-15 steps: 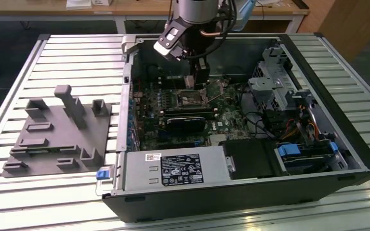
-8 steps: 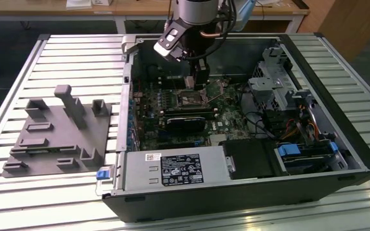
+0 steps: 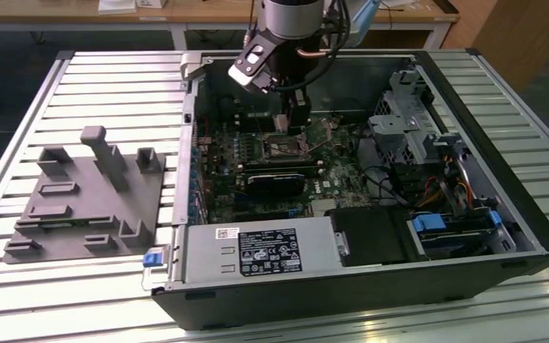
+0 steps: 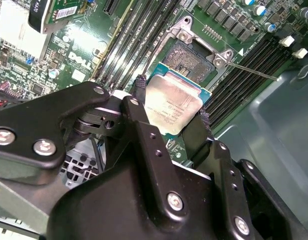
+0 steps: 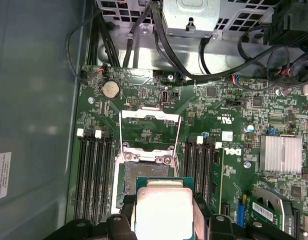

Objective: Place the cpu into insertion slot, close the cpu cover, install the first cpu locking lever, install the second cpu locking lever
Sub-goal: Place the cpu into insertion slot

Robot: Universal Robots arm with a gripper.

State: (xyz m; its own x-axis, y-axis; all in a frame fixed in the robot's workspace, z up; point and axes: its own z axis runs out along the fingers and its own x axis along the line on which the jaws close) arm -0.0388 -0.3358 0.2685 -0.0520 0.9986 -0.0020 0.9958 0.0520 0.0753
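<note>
At the exterior view's left a grey fixture (image 3: 83,196) lies on the slatted table (image 3: 26,93); at upper centre the gripper (image 3: 297,118) hangs inside the open case (image 3: 517,221). In the second wrist view it is clamped on the cpu (image 4: 172,107) by its edges, near the bare insertion slot (image 4: 193,57) and not seated. In the first wrist view the cpu cover (image 5: 150,114) stands swung open

A slatted metal table (image 3: 112,78) stands in front of a wooden workbench (image 3: 208,13) and wooden cabinet (image 3: 527,32)
</note>
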